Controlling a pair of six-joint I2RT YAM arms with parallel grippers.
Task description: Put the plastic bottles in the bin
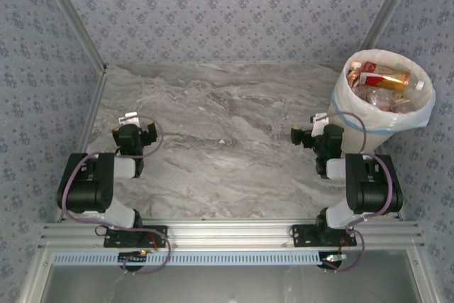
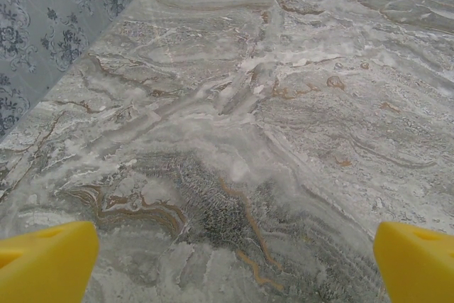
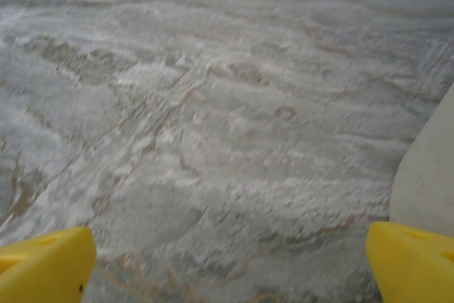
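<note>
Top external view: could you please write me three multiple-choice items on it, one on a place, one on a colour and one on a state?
1. Where on the table does the bin stand?
A. far right
B. near left
C. centre
2. What colour is the band around it?
A. red
B. light blue
C. green
3. How are the two hands?
A. both shut
B. left shut on a bottle
C. both open, empty

1 A: it stands beyond the right arm.
2 B: a light blue stripe rings its white wall.
3 C: the left hand and right hand have yellow fingers far apart, with nothing between them.
</note>
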